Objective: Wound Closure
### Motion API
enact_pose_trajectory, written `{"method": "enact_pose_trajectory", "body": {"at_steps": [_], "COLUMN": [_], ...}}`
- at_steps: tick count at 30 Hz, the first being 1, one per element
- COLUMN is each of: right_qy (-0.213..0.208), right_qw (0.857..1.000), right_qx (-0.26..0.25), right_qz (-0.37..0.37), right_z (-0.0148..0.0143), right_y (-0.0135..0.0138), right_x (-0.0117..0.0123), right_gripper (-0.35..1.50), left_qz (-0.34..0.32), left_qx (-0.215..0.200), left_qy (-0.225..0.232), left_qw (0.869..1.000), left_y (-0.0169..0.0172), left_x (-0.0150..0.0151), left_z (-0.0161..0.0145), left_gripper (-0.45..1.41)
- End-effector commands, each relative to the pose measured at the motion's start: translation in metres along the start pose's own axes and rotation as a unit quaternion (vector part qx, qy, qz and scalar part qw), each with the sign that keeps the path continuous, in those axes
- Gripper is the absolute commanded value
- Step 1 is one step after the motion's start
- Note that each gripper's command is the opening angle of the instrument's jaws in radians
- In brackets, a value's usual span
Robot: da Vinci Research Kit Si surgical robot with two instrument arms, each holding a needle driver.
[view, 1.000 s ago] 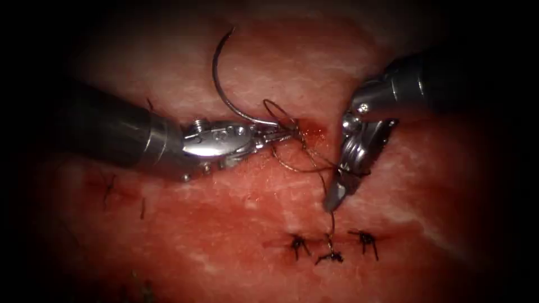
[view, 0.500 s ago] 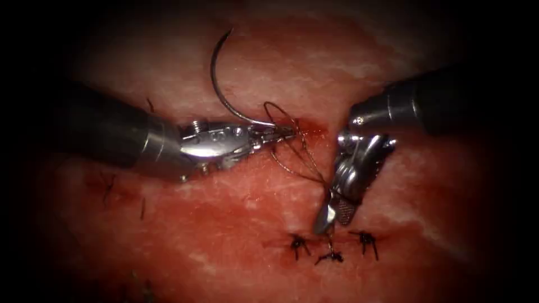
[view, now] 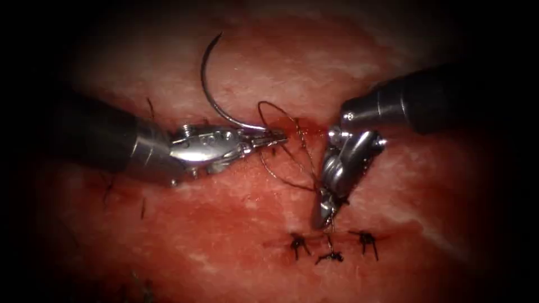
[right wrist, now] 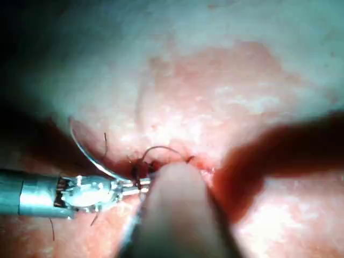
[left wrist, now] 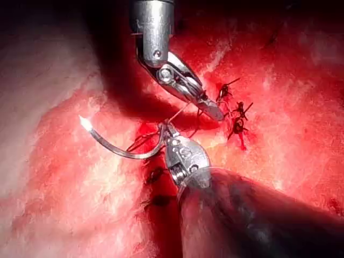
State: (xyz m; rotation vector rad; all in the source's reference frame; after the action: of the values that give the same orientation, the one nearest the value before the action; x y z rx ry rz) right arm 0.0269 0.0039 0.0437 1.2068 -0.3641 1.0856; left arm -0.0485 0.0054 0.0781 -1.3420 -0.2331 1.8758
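My left tool (view: pixel 278 136) comes in from the left with its jaws shut on the curved needle (view: pixel 210 98) near its thread end. The needle arcs upward, free of the tissue, to its tip (view: pixel 219 35). The thread (view: pixel 292 168) runs in loose loops between the two tools. My right tool (view: pixel 324 220) points down, its jaws shut on the thread strand just above the middle knot (view: pixel 331 257). In the left wrist view the left tool (left wrist: pixel 166 131) holds the needle (left wrist: pixel 123 151), with the right tool (left wrist: pixel 214 112) beside the knots. The right wrist view shows the left tool (right wrist: pixel 137 184) and the needle (right wrist: pixel 86 150).
Two more tied stitches (view: pixel 297 244) (view: pixel 366 240) flank the middle knot along the cut. Red fluid (view: pixel 311 132) pools by the left tool's jaws. Short dark thread ends (view: pixel 106 188) lie on the tissue (view: pixel 224 235) at the left.
The right tool's jaws were open around the strand; they have moved down and left and shut on it. The left tool with the needle has drifted slightly left.
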Motion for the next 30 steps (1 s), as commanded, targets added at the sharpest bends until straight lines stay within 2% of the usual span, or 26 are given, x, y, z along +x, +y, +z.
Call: {"method": "enact_pose_trajectory", "body": {"at_steps": [1, 4, 7, 14, 19, 25, 30], "right_qy": [0.012, 0.033, 0.063, 0.128, 0.155, 0.202, 0.255], "right_qw": [0.999, 0.994, 0.986, 0.973, 0.969, 0.952, 0.926], "right_qx": [0.004, 0.015, 0.034, 0.103, 0.118, 0.122, 0.096], "right_qz": [-0.034, -0.107, -0.148, -0.159, -0.154, -0.193, -0.262], "right_z": [-0.0011, -0.0039, -0.0066, -0.0119, -0.0127, -0.0132, -0.0137], "right_y": [-0.0009, -0.0021, -0.0032, -0.0041, -0.0034, -0.0019, -0.0003], "right_x": [0.0002, -0.0005, -0.0014, -0.0023, -0.0016, 0.0007, 0.0031], "right_gripper": [-0.35, -0.35, -0.35, -0.35, -0.35, -0.35, -0.35], "left_qz": [0.0, 0.001, 0.004, -0.001, 0.002, -0.002, -0.003], "left_qx": [-0.001, -0.002, -0.004, -0.015, -0.015, -0.04, -0.054], "left_qy": [-0.001, -0.002, -0.004, -0.005, -0.005, -0.009, -0.01], "left_qw": [1.0, 1.0, 1.0, 1.0, 1.0, 0.999, 0.998], "left_y": [0.0005, 0.0011, 0.002, 0.0058, 0.0101, 0.0152, 0.0176], "left_x": [-0.0008, -0.0011, -0.0017, -0.0034, -0.004, -0.0051, -0.0052], "left_z": [0.0002, -0.0004, -0.0012, -0.0048, -0.0062, -0.0061, -0.0062], "left_gripper": [-0.45, -0.45, -0.45, -0.45, -0.45, -0.45, -0.45]}}
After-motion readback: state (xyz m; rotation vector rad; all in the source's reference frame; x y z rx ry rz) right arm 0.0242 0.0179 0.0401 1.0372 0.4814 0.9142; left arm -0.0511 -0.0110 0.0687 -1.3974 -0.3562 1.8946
